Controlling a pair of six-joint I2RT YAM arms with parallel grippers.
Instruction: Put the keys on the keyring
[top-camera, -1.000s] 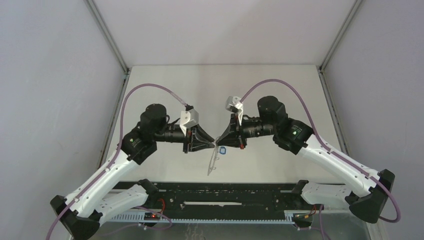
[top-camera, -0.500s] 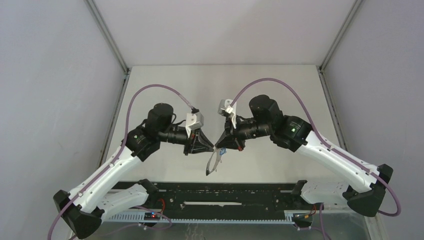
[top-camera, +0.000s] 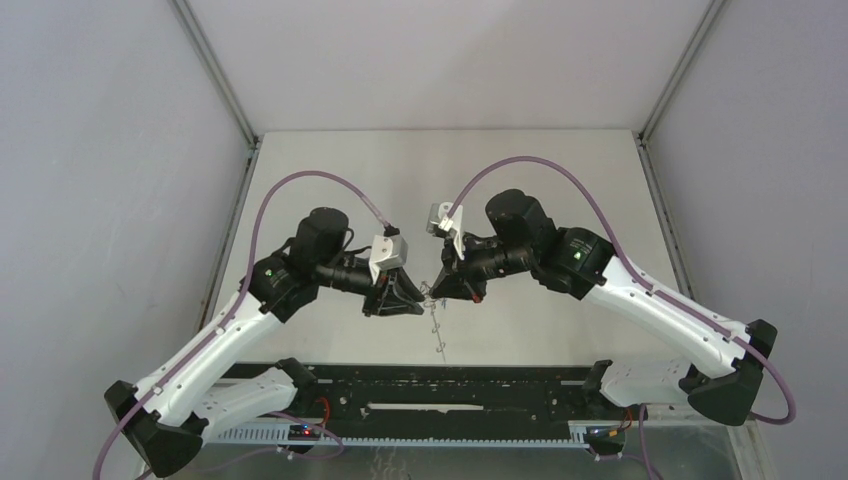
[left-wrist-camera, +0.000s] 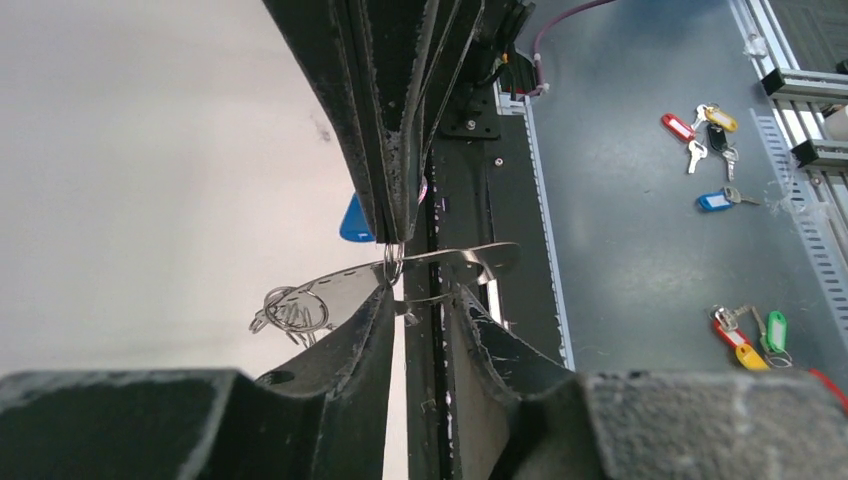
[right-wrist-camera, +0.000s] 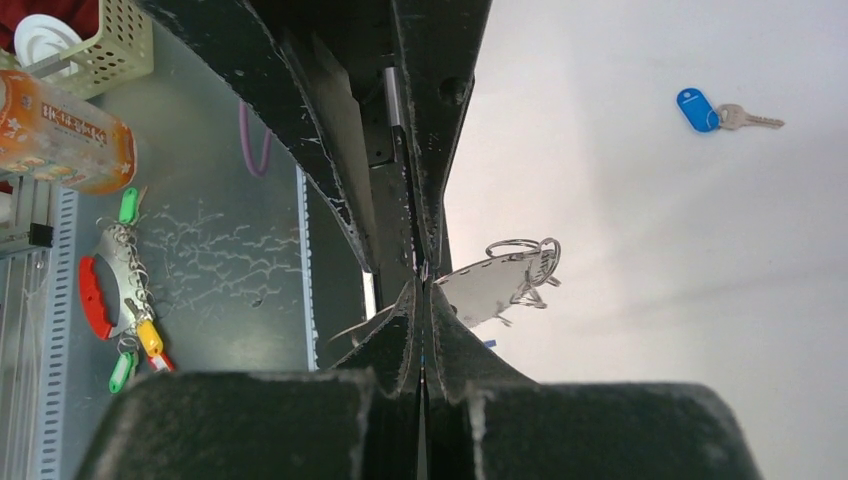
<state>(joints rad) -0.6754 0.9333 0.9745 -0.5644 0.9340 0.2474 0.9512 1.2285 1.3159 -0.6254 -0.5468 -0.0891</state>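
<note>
The keyring (top-camera: 438, 325) hangs in the air between the two arms, a thin grey metal hoop with wire loops. Seen from the left wrist, the keyring (left-wrist-camera: 335, 288) runs across the tips of my left gripper (left-wrist-camera: 420, 300). That gripper's jaws stand apart and the band lies beyond them, not between them. My right gripper (right-wrist-camera: 423, 285) is shut, and a small split ring (left-wrist-camera: 393, 262) sits at its tips against the hoop. A blue tag (left-wrist-camera: 355, 220) of one key shows beside it. The other key, with its blue tag (right-wrist-camera: 699, 110), lies on the table.
Beyond the table's near edge runs the black base rail (top-camera: 430, 385). On the grey floor below it lie several keys with coloured tags (left-wrist-camera: 712, 125). A second key holder with a red grip (right-wrist-camera: 95, 295), an orange pack (right-wrist-camera: 60, 130) and a basket (right-wrist-camera: 100, 40) are there too.
Both grippers have shifted slightly toward the table's near edge. The keyring has swung from leaning left to hanging straighter. The blue tag under the right gripper now barely shows from above.
</note>
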